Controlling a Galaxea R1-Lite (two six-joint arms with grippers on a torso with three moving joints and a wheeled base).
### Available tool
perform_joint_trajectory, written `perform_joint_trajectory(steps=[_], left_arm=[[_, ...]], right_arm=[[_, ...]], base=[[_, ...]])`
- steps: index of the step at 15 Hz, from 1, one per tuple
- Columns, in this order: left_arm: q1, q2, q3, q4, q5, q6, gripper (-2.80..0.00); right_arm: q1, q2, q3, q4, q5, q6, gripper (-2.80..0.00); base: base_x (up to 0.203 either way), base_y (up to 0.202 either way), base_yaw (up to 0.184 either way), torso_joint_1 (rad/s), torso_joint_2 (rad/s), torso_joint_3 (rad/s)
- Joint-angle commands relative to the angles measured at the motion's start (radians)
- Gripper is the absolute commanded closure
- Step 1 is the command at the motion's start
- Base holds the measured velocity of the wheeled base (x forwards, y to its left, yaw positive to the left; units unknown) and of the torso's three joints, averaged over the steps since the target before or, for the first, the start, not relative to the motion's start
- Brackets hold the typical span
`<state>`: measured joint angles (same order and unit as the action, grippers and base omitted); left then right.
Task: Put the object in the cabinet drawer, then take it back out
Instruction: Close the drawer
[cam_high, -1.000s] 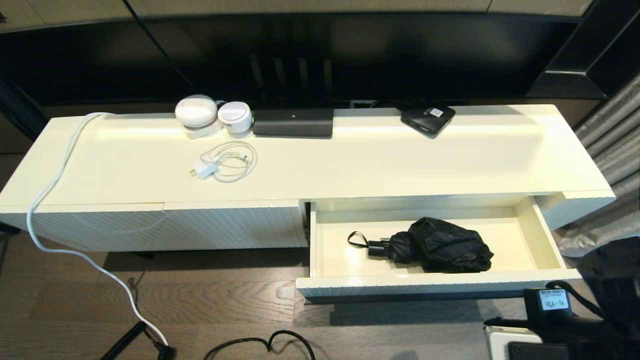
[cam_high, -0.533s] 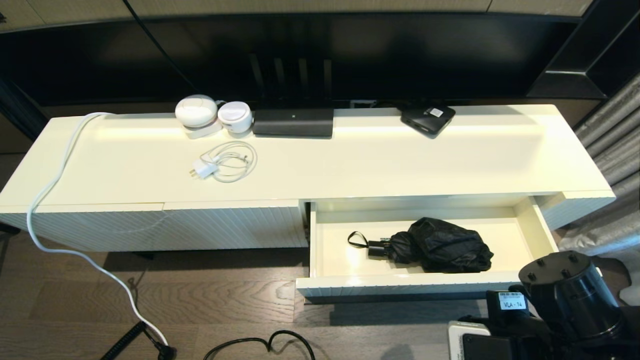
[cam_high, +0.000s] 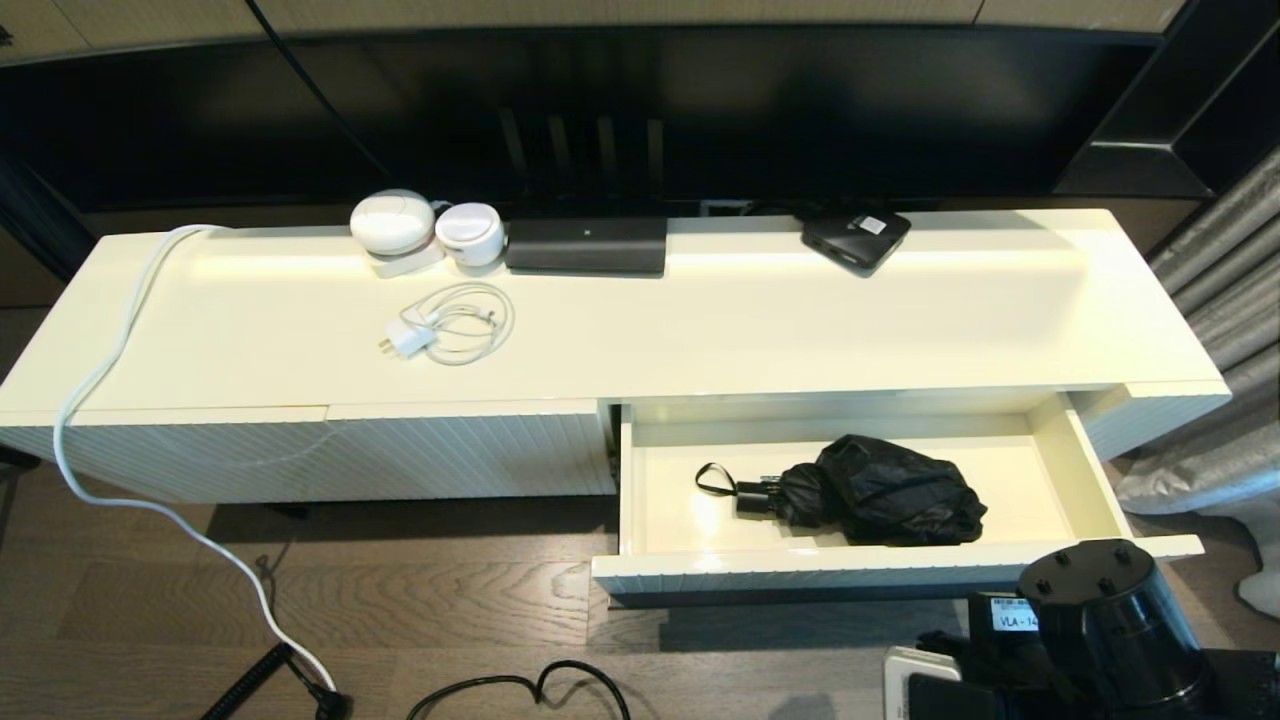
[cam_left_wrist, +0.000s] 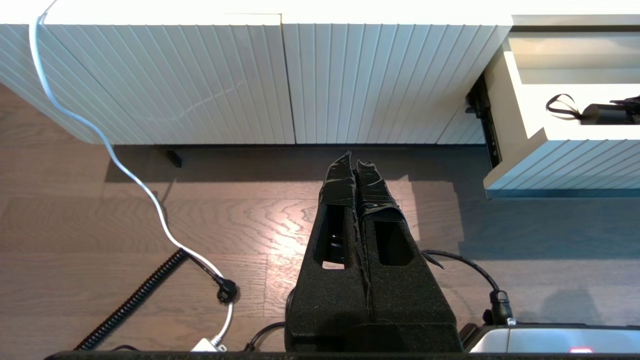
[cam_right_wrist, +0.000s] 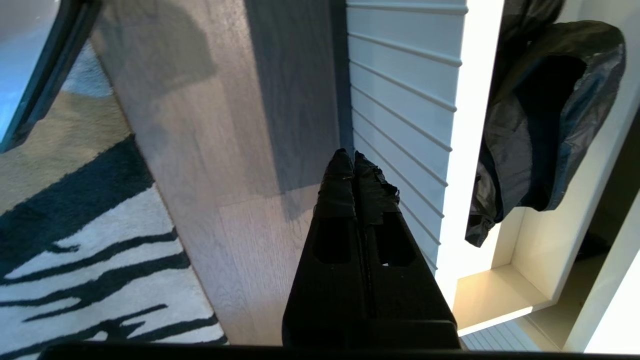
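The cabinet drawer (cam_high: 800, 574) stands pulled out at the right half of the cream cabinet. The black folding umbrella (cam_high: 880, 490) lies inside it, handle and wrist loop pointing left. My right arm (cam_high: 1100, 625) is low in front of the drawer's right front corner. My right gripper (cam_right_wrist: 352, 156) is shut and empty, its tips close beside the ribbed drawer front (cam_right_wrist: 400, 100), with the umbrella's fabric (cam_right_wrist: 545, 125) beyond the rim. My left gripper (cam_left_wrist: 356, 162) is shut and empty, parked over the floor left of the drawer (cam_left_wrist: 565, 165).
On the cabinet top sit a coiled white charger (cam_high: 445, 325), two white round devices (cam_high: 425, 230), a long black device (cam_high: 585, 245) and a flat black box (cam_high: 855, 238). Cables (cam_high: 180, 530) lie on the wood floor. A striped rug (cam_right_wrist: 85, 260) is near the right arm.
My right arm has swung round and shifted left and lower in front of the drawer, uncovering its right front corner. The umbrella and drawer have not moved.
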<state>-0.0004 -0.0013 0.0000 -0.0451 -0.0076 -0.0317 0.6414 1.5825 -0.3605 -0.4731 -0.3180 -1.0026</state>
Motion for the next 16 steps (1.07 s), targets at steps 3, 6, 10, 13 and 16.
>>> perform_joint_trajectory(steps=[3, 6, 10, 13, 16], left_arm=[[0.002, 0.001, 0.0, -0.001, 0.0, -0.001, 0.0], [0.001, 0.001, 0.0, 0.0, 0.0, -0.001, 0.0], [0.002, 0.001, 0.0, 0.001, 0.0, -0.001, 0.0], [0.002, 0.001, 0.0, 0.001, 0.0, -0.001, 0.0], [0.002, 0.001, -0.002, -0.001, 0.0, -0.001, 0.0]], right_arm=[[-0.01, 0.065, 0.04, -0.119, -0.031, -0.007, 0.0], [-0.011, 0.104, 0.059, -0.193, -0.034, -0.007, 0.0], [-0.013, 0.187, 0.065, -0.337, -0.035, -0.007, 0.0], [-0.017, 0.206, 0.064, -0.363, -0.034, -0.006, 0.0], [-0.025, 0.254, 0.068, -0.469, -0.033, -0.005, 0.0]], base=[[0.0, 0.0, 0.0, 0.0, 0.0, 0.0], [0.0, 0.0, 0.0, 0.0, 0.0, 0.0], [0.0, 0.0, 0.0, 0.0, 0.0, 0.0], [0.0, 0.0, 0.0, 0.0, 0.0, 0.0], [0.0, 0.0, 0.0, 0.0, 0.0, 0.0]])
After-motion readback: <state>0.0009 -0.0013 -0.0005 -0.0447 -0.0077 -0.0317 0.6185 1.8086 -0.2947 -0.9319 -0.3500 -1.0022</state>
